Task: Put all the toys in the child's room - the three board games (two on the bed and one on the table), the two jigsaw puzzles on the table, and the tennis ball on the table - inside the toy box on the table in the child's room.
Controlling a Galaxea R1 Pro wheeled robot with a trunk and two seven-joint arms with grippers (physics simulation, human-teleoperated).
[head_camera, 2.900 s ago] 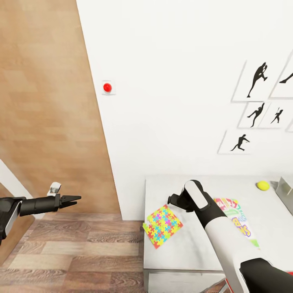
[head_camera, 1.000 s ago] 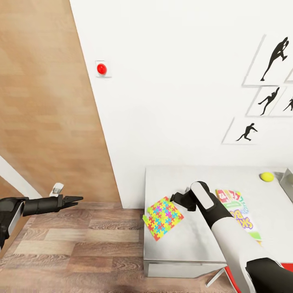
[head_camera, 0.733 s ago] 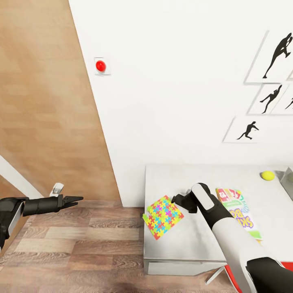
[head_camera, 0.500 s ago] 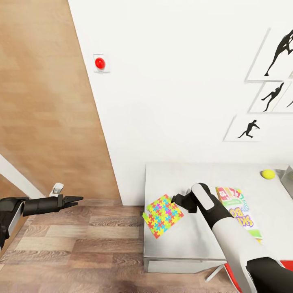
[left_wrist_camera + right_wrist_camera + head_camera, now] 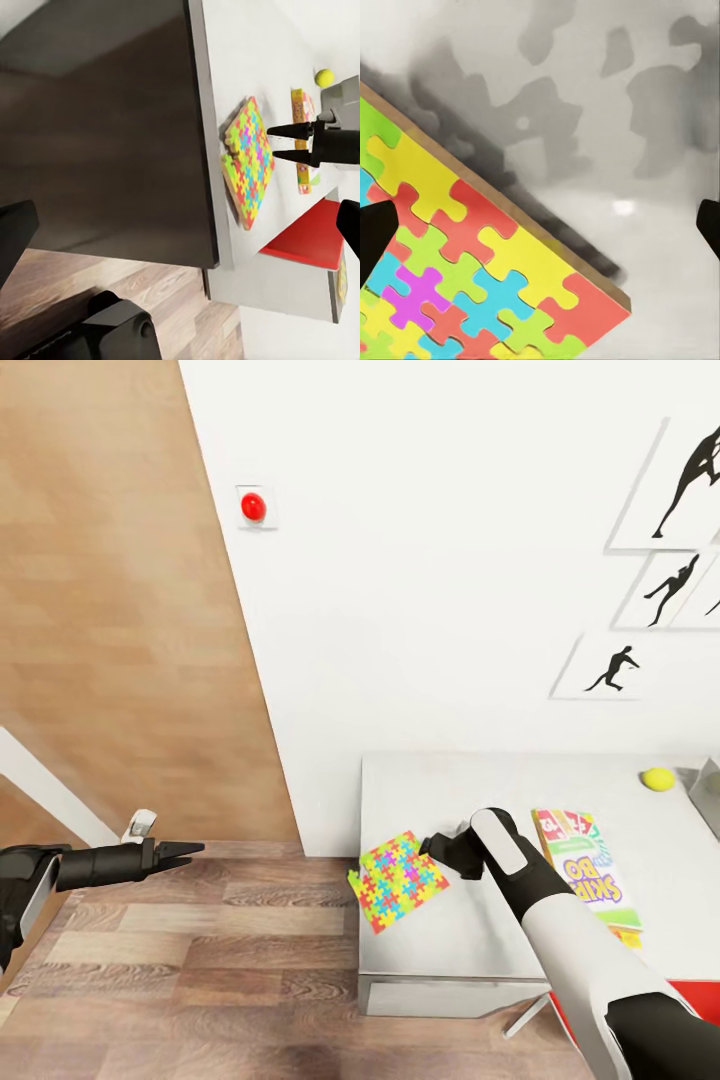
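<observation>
Two claws show in the head view. The left claw (image 5: 185, 850) hangs over the wood floor (image 5: 200, 950), well apart from the worktop (image 5: 450, 800), its fingers spread wide open; over the last seconds it has barely moved. The right claw (image 5: 437, 850) sits low over the worktop at the far corner of the puzzle (image 5: 400, 880), which lies at the worktop's near left corner with one edge just past the rim. The Skip-Bo box (image 5: 582, 870) lies flat beside the arm, the ball (image 5: 656, 779) farther back, next to the grey corner of the toy box (image 5: 705, 785). Since the earliest picture the view has shifted, so the camera moved; the right claw has settled closer to the puzzle, which looks like a lead-in to a grasp.

From the left wrist, the right claw shows two slim fingers with a gap, pointed toward the puzzle (image 5: 247, 161), with the ball (image 5: 324, 76) beyond.

From the right wrist, the puzzle (image 5: 472, 277) lies flat on the worktop (image 5: 607, 112), brown edge showing. Dark fingertips (image 5: 375, 240) sit at opposite borders, so this claw is spread wide and holds nothing. No toy seen here is in the toy box yet.
</observation>
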